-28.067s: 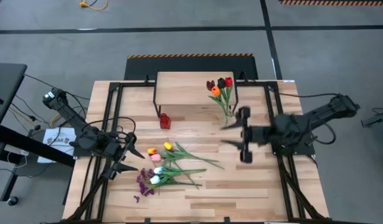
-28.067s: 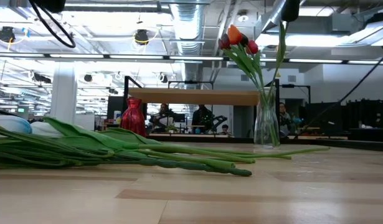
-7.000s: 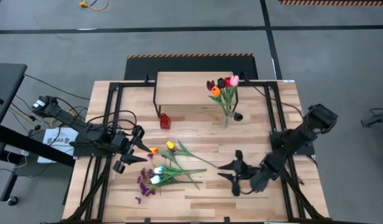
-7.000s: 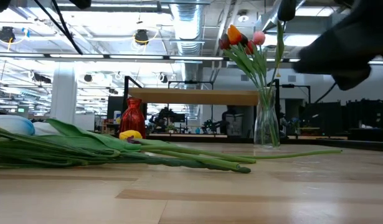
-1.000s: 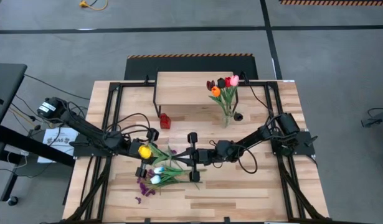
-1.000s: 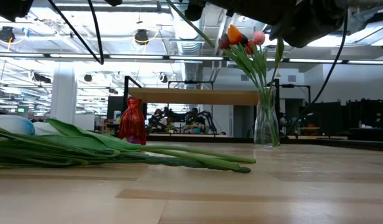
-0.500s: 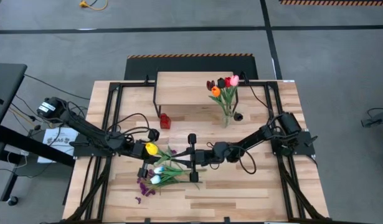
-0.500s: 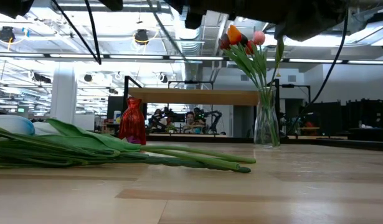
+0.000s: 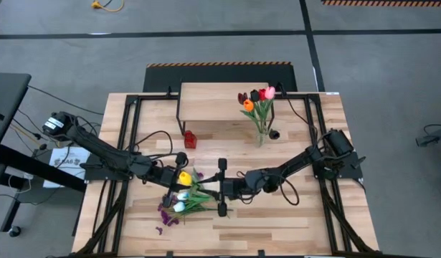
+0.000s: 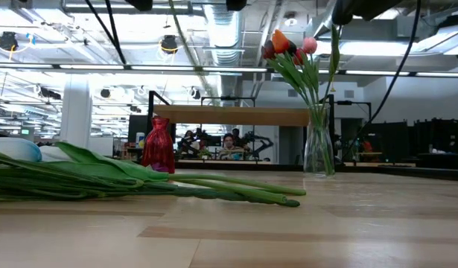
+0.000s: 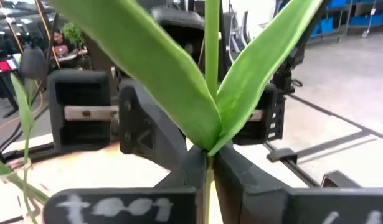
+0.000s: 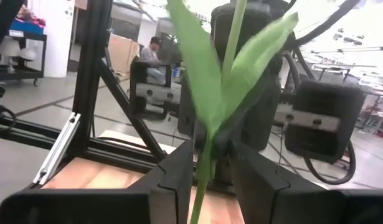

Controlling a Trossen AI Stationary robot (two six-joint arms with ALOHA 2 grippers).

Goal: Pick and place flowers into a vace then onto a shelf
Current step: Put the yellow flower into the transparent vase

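Low on the near tabletop, the loose flowers (image 9: 183,203) lie as they did a second ago. Above them the two arms have drawn closer over mid-table. The left gripper (image 9: 171,178) pinches a yellow tulip (image 9: 183,178) by its stem, fingers (image 11: 190,168) pressed tight. The right gripper (image 9: 221,187), wider open a second ago, now has its fingers (image 12: 179,171) closing around that stem. Farther back, the glass vase (image 10: 319,149) of tulips stands beside the shelf (image 9: 220,97).
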